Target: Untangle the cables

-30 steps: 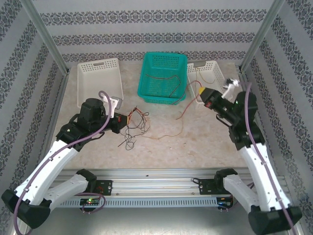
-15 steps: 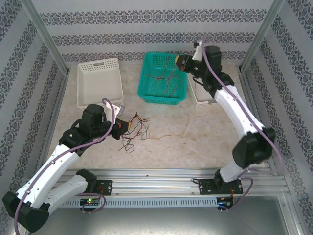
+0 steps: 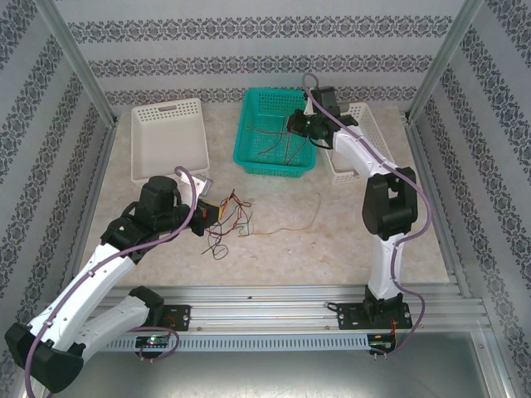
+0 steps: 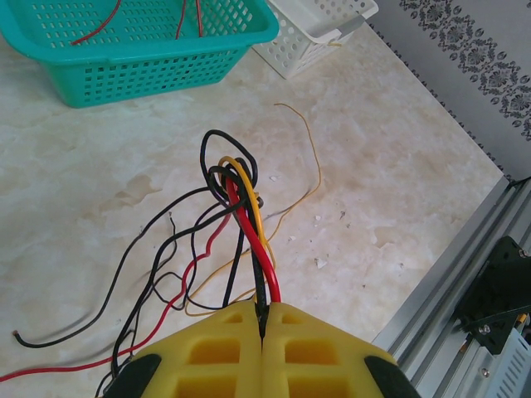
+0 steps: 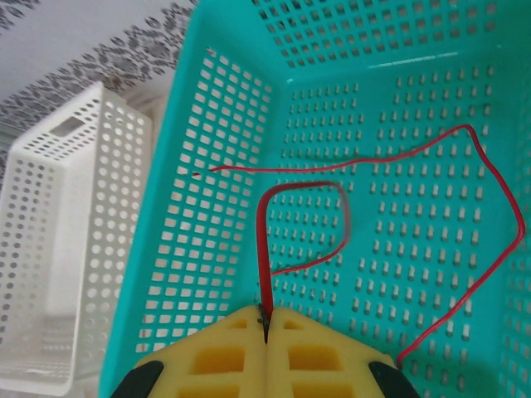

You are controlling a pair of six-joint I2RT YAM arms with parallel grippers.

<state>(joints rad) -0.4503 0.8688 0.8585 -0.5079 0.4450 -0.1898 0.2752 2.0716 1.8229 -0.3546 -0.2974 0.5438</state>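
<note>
Two grippers: both clenched on wire, yellow pads pressed together.
Left gripper (image 4: 264,313): grasping a bundle of cables (image 4: 253,249); red, yellow-tan and black strands run up out of the seam between the pads.
Left gripper position: well above the table (image 3: 348,240), mid-left in the top view, pointing right.
Knot (image 4: 235,176): just ahead of the left fingertips, with black loops wound around the red and yellow-tan strands.
Loose ends: black and red tails fan out to the left of the knot and lie flat on the marble top.
Yellow-tan strand (image 3: 290,225): trails right from the tangle across the table and curls up at its far end.
Right gripper (image 5: 265,319): pads closed on a red cable (image 5: 264,240), above the teal basket (image 5: 216,166).
Red cable shape: rises from the pads, bends right into a loop, then comes back along the basket floor.
Second red wire (image 5: 489,215): a long arc on the basket floor, right of the held one.
Teal basket position: far middle of the table, between two white baskets.
White baskets: left one (image 3: 166,137) stands well apart; right one (image 3: 365,124) stands just beside the teal basket, partly behind the right arm.
</note>
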